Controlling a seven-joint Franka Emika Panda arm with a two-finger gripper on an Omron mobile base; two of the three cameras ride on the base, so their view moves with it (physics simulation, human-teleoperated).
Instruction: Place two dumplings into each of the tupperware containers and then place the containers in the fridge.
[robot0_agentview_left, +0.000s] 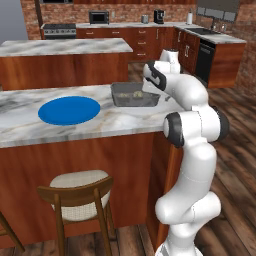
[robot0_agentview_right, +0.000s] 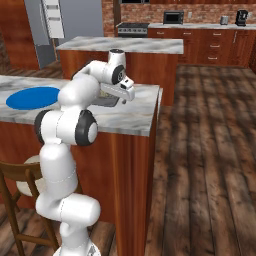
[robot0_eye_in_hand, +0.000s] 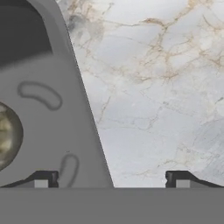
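Note:
A grey see-through tupperware container sits on the marble counter to the right of the blue plate. Tan dumplings lie inside it. My gripper points down at the container's right end, open. In the hand view the gripper straddles the container's wall: one fingertip is over the inside, the other over bare marble. One dumpling shows at the left edge. The fridge stands at the far left of the room, its pale shelves showing.
A round blue plate lies left of the container. A second marble island stands behind the counter. A wooden stool is below the counter's front edge. The counter's right end is close to the gripper.

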